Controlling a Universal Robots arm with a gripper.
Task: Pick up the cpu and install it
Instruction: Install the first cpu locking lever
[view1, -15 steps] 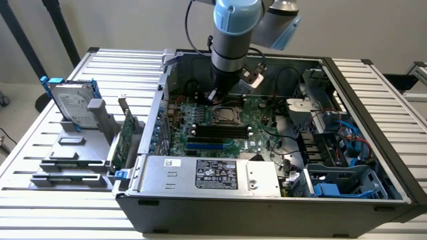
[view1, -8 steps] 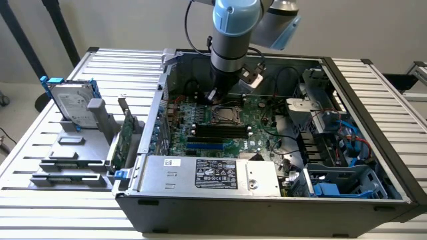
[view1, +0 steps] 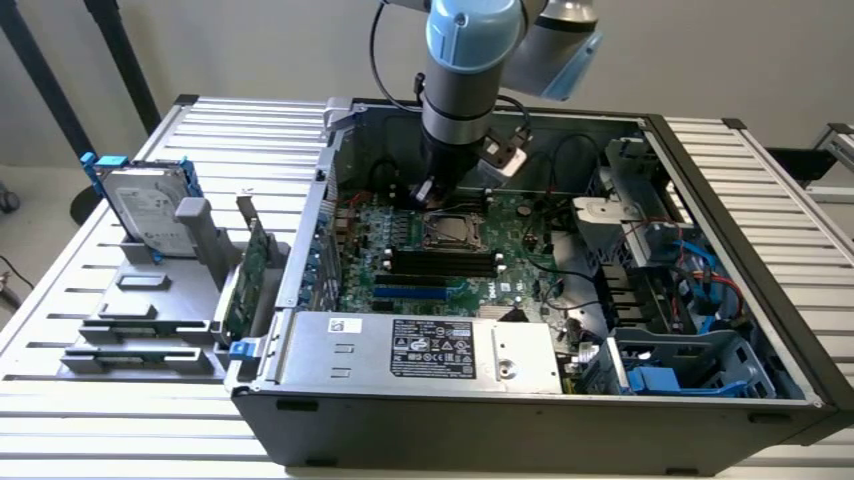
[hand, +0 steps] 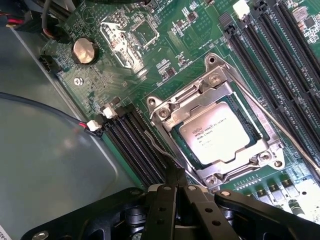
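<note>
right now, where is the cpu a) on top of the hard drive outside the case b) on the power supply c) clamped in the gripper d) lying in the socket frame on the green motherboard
d: the cpu lies flat inside the metal socket frame on the green motherboard, silver top up, while the shut gripper sits beside the socket with no chip in it.

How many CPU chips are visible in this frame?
1. The cpu lies in the socket frame on the green board; more could be hidden behind the arm.
</note>
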